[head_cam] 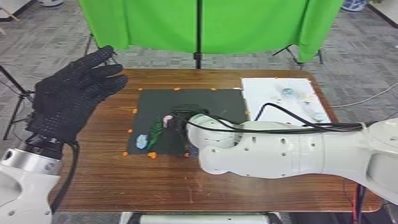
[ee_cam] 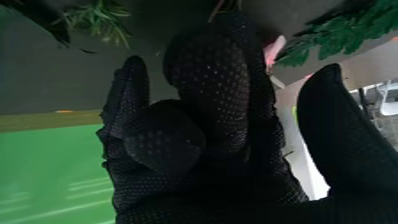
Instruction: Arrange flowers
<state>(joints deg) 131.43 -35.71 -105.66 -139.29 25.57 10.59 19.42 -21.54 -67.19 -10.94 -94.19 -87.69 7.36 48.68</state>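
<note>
Holds the right hand (head_cam: 188,111) over the dark mat (head_cam: 160,100) on the table (head_cam: 178,192), with fingers mostly curled and thumb apart; can't tell about a grip on any stem. Has a pink flower (head_cam: 167,119), green foliage (head_cam: 156,134) and a pale blue bloom (head_cam: 142,141) on the mat, left of that hand, plus pale pieces (head_cam: 289,93) on the white sheet (head_cam: 259,92). Holds the left hand (head_cam: 73,95) raised by the table's left edge, loosely open and empty
</note>
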